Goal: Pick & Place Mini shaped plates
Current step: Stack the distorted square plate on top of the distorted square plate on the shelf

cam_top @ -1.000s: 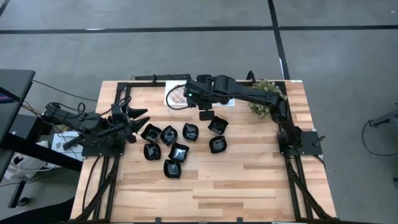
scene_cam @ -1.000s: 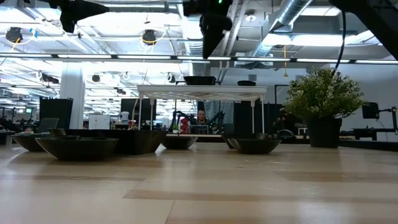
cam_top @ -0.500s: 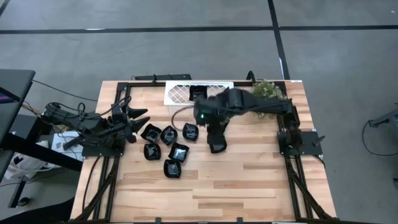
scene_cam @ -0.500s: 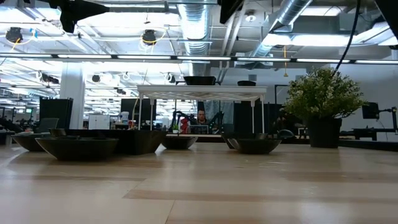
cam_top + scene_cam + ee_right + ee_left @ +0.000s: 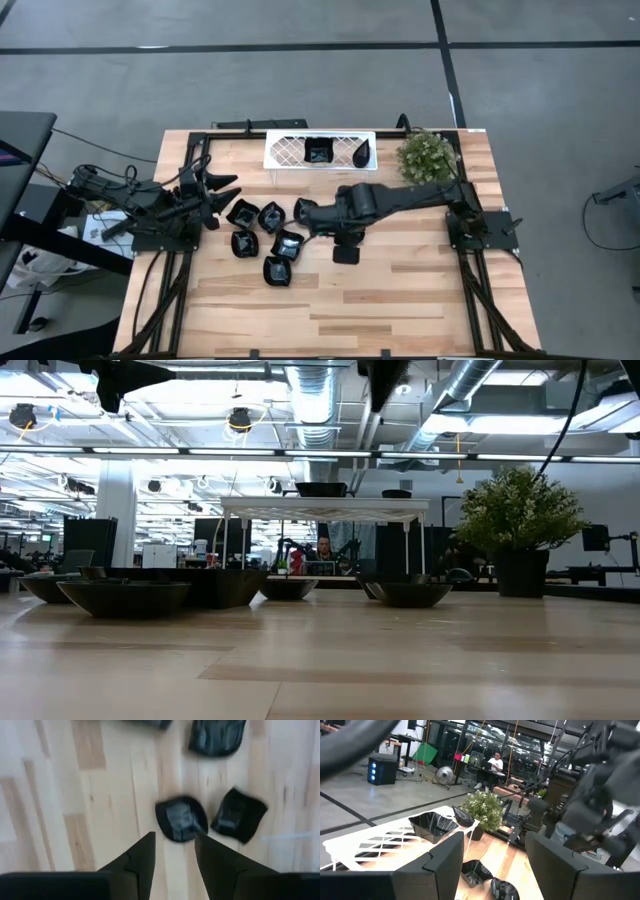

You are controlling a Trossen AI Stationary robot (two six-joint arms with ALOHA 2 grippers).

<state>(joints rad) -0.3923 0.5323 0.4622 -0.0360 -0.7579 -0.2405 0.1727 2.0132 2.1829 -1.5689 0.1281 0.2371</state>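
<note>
I record that the right jaws have left the white tray [image 5: 285, 150], where two mini plates [image 5: 318, 151] now sit, and hang parted and empty with the next plate [image 5: 181, 818] just ahead of them, so another pick is due; the left jaws wait wide apart.

Pretty bright, even overhead light, so shadows on the table [image 5: 400, 290] are soft. Ceiling lights [image 5: 240, 420] glare hard in the low view, and the right wrist view is motion-smeared, dishes [image 5: 181, 818] all blurry.
</note>
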